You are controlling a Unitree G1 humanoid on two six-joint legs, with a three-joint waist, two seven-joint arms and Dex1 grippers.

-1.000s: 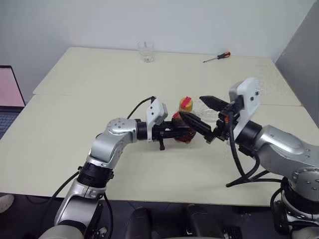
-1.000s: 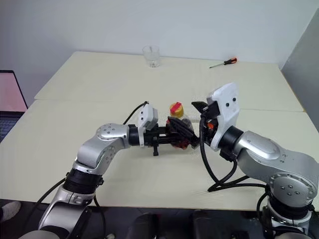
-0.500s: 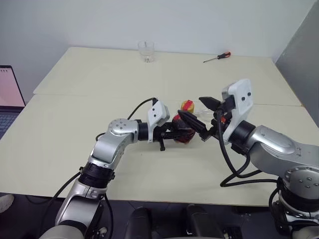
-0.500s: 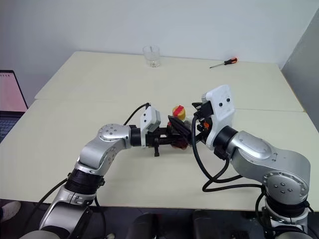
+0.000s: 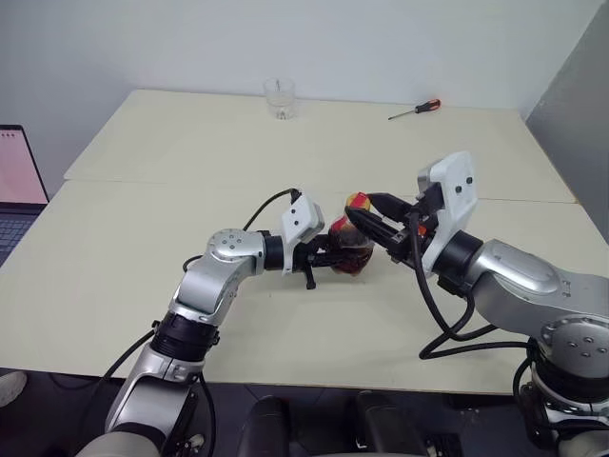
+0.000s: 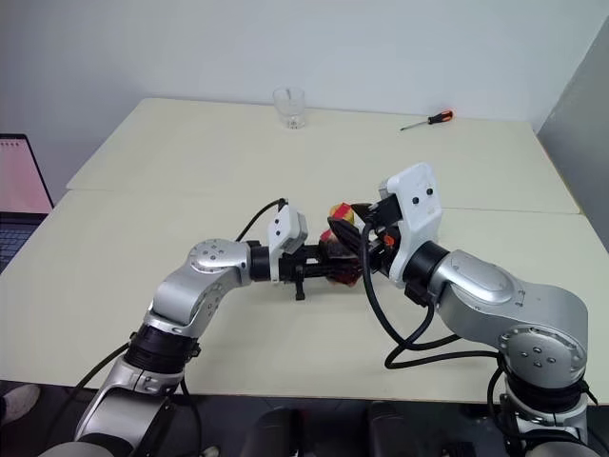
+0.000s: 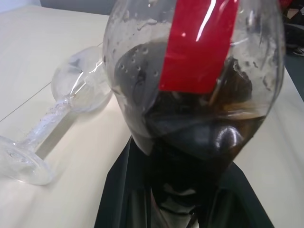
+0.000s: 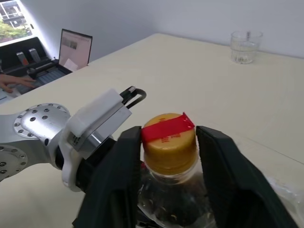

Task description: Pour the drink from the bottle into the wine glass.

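Near the middle of the matte cream worktop (image 5: pixel 143 286), the bottle (image 5: pixel 349 251) stands upright: squat, rounded, clear plastic, glossy and beaded with droplets inside, a red label strip running down its wall and a yellow cap (image 8: pixel 168 142) crossed by red tape; the drink (image 7: pixel 199 142), dark brown and cola-like, fills roughly its lower half; the left end effector (image 5: pixel 328 257) is clamped tight on the bottle's body from its 9 o'clock side; the right end effector (image 8: pixel 168 156), coming from 3 o'clock, has its two black, smooth-faced fingers flanking the cap, seemingly touching its sides, though a firm grip cannot be told; the wine glass (image 7: pixel 57 118) lies on its side on the worktop just beside the bottle, clear, with a rounded bowl, a thin stem and a flat round foot, holding no liquid; toward 12 o'clock at the far edge stands a short clear tumbler (image 5: pixel 279 98), its contents unclear; toward 1 o'clock lies a screwdriver (image 5: pixel 415 109) with a red-and-black handle; at the 9 o'clock edge sits a laptop (image 5: pixel 17 181) with a lit pinkish screen.
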